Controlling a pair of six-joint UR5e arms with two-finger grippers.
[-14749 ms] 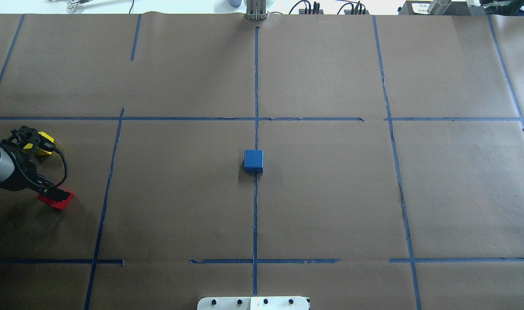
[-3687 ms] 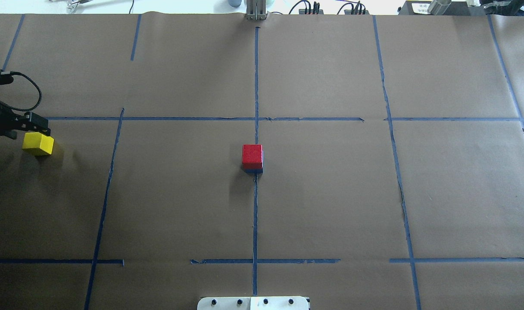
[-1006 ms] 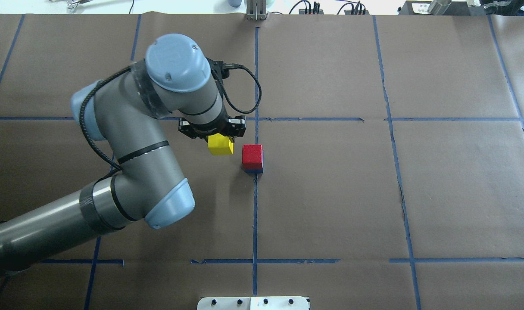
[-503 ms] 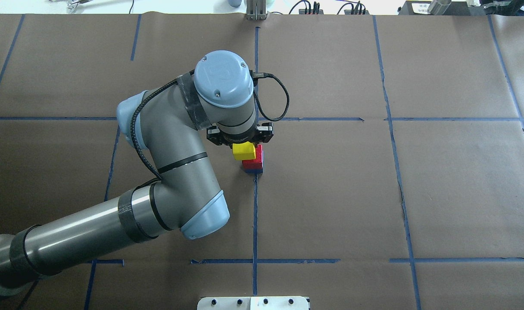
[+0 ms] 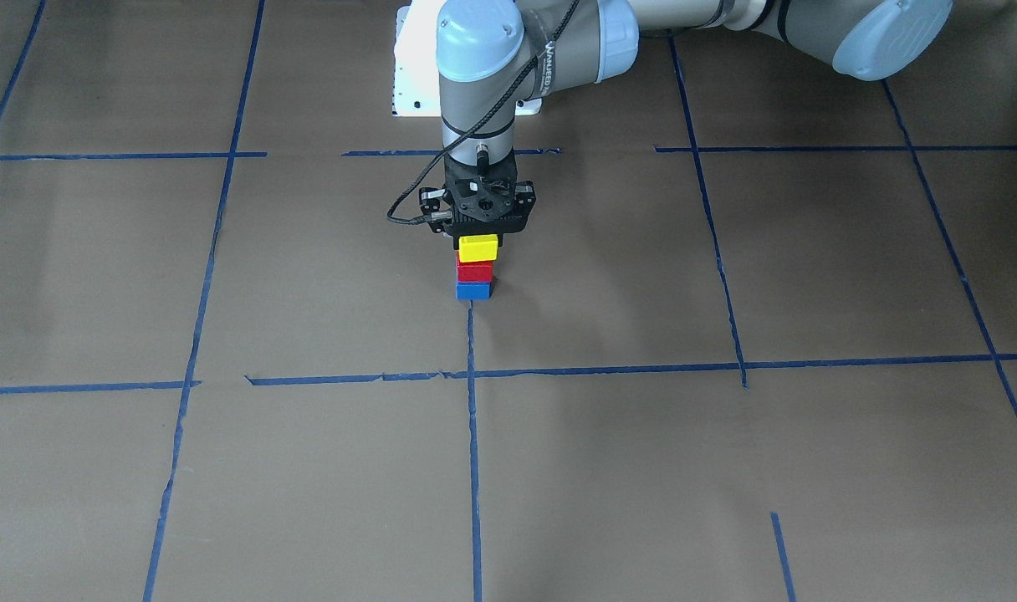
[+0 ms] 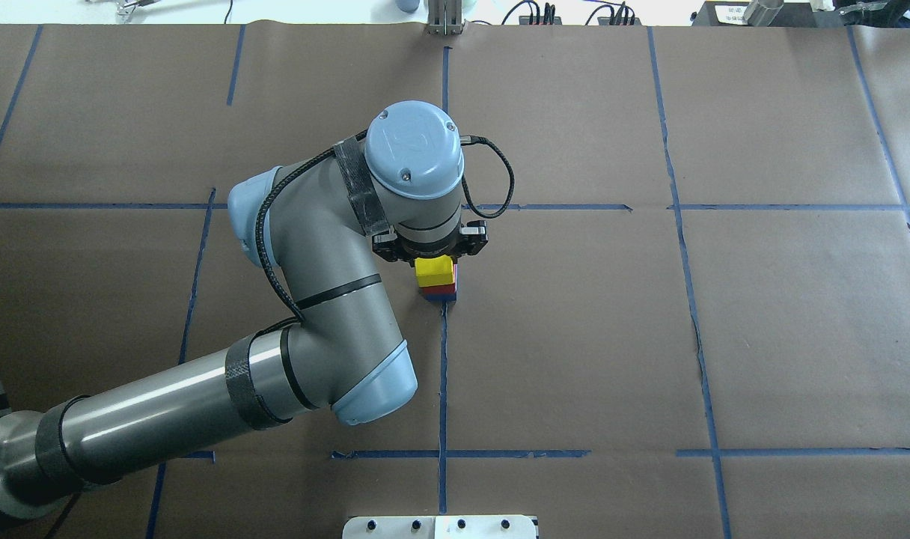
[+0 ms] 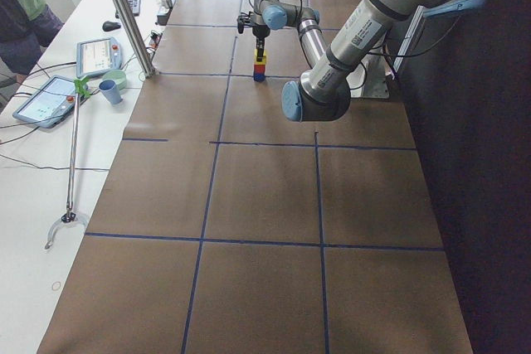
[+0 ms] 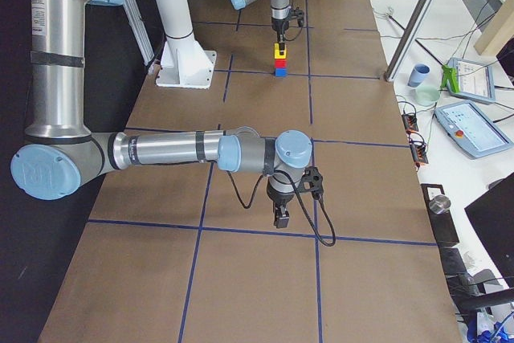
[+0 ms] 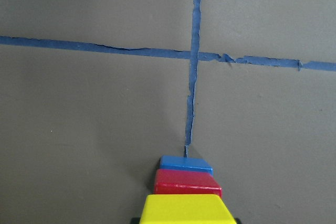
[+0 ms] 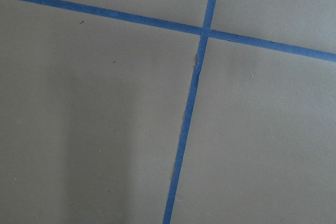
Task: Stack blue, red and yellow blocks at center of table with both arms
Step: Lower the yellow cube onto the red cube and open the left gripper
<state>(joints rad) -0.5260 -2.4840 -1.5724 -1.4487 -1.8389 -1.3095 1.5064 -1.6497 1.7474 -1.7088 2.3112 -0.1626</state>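
Surface: a brown paper-covered table (image 6: 575, 337) was squared off by blue tape lines (image 6: 442, 374).
Room: a white bench (image 7: 33, 205) ran along the table's far edge, carrying tablets (image 7: 43, 99), with a person's sleeve (image 7: 23, 7) at its end.
Left arm: the left arm (image 6: 200, 389) reached in from the overhead view's left to the centre, wrist pointing straight down.
Left gripper: the left gripper (image 5: 478, 237) had its fingers clamped on the yellow block (image 5: 478, 249).
Stack: the blue block (image 5: 474, 291) sat on the centre tape line, the red block (image 5: 474, 271) sat on it, and the yellow was directly over the red; contact between them could not be told.
Right gripper: the right gripper (image 8: 279, 216) hung low over bare table, well apart from the stack; whether its fingers were released or clenched could not be told.
Change: half a second earlier the yellow block hung off to the stack's left; now it was lined up above it.
Containers: a blue cup (image 7: 110, 90) stood on the bench, its contents unseen.
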